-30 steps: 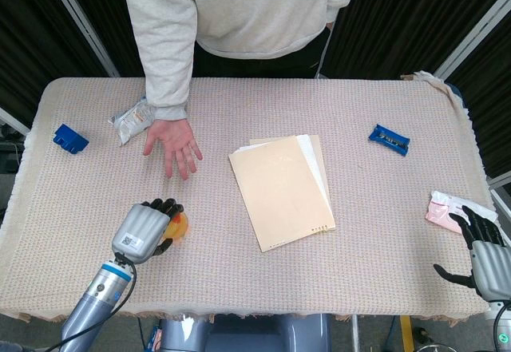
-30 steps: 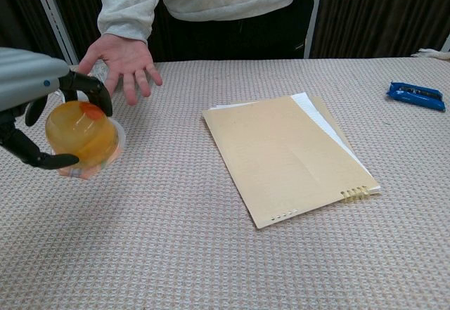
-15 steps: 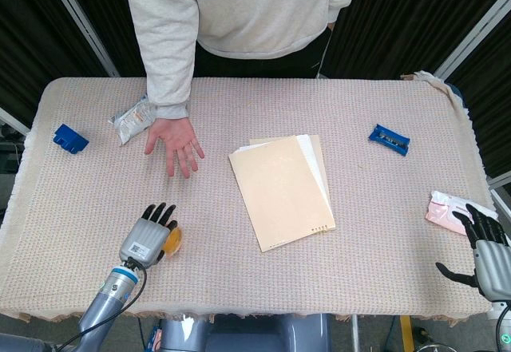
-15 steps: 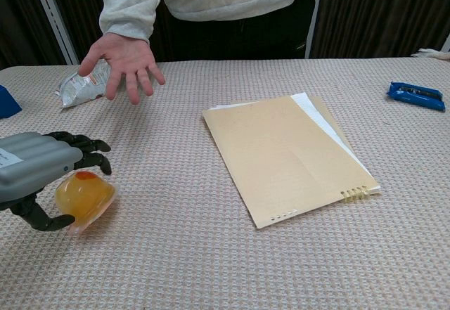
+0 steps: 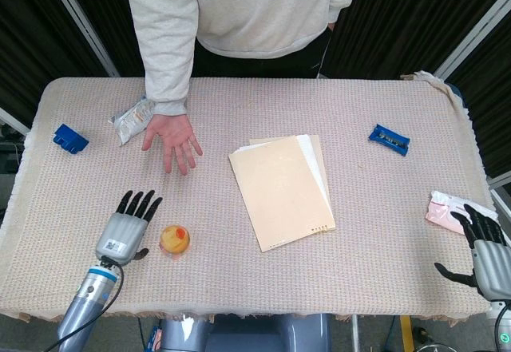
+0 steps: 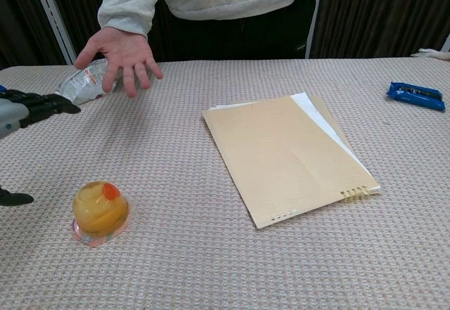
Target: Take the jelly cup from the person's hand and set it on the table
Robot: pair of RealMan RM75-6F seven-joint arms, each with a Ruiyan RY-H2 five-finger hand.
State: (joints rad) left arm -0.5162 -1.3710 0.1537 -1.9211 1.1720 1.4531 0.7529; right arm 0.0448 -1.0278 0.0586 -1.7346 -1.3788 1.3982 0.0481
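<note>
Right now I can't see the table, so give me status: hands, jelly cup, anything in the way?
Left hand open beside jelly cup, not touching. Right hand open, idle. Cup on table. Nothing in the way.

One jelly cup (image 5: pixel 174 239), yellow with an orange spot. Two blue packets: the first (image 5: pixel 70 138) at the worktop's far left, the second (image 5: pixel 389 138) toward the right. One silvery snack bag (image 5: pixel 131 120) beside the person's hand (image 5: pixel 170 140). One pink and white pouch (image 5: pixel 449 208) at the right edge. One tan folder (image 5: pixel 280 189) with white sheets under it; sheet count cannot be told. Two robot hands: left hand (image 5: pixel 124 230), right hand (image 5: pixel 485 250). One cloth-covered worktop (image 5: pixel 383 232).
</note>
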